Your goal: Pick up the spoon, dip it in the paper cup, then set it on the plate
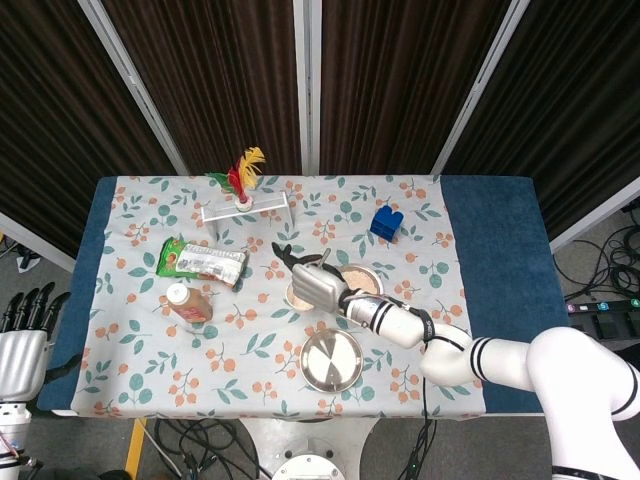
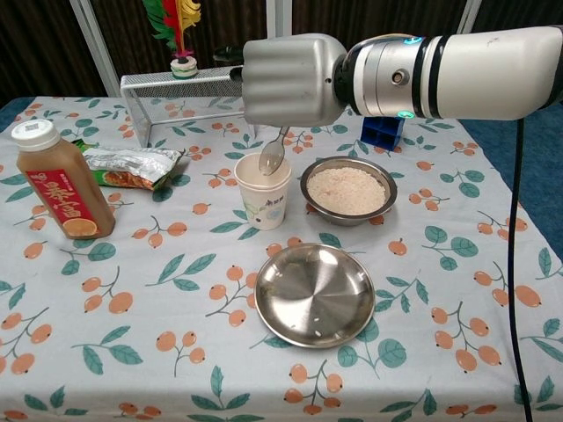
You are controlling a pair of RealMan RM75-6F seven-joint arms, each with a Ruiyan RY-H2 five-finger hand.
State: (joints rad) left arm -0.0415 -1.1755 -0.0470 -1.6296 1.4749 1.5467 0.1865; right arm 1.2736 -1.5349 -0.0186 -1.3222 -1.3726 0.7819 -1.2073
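My right hand grips a metal spoon by its handle, bowl hanging down. The spoon's bowl sits just above the rim of the white paper cup, which stands mid-table. In the head view the same right hand covers most of the paper cup. The empty steel plate lies in front of the cup, toward me; the head view shows this plate too. My left hand hangs off the table's left edge with fingers apart, holding nothing.
A steel bowl of rice stands right of the cup. A brown drink bottle and a snack packet lie to the left. A wire rack with a feather shuttlecock and a blue block stand at the back.
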